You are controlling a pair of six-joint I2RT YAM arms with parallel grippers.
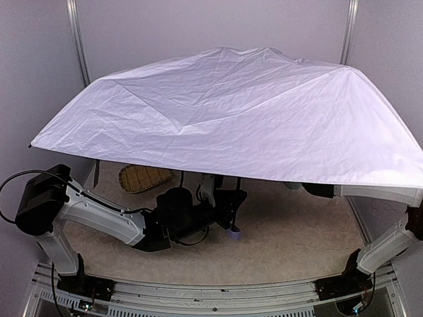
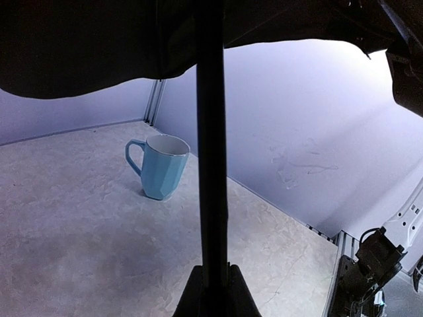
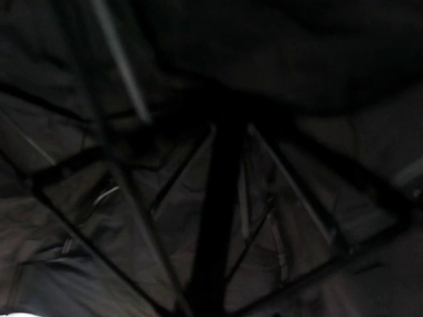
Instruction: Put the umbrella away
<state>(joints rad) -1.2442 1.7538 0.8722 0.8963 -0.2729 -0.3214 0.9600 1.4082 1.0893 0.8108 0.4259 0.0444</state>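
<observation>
1. While the umbrella [image 1: 231, 112] stands open over the table [image 1: 284, 244], the left gripper [image 2: 213, 281] is clamped on its black shaft [image 2: 211, 132].
2. Blue mug [image 2: 160, 166] stands upright on the table under it.
3. Right arm [image 1: 390, 244] reaches under the umbrella; the right gripper is hidden there, so I can't tell how its jaws stand.

You are looking at one umbrella [image 1: 225, 112], one mug [image 2: 160, 166], one woven basket [image 1: 144, 177] and two arms, the left arm [image 1: 99, 218] and the right arm [image 1: 390, 244], all at one table [image 1: 284, 231].
</observation>
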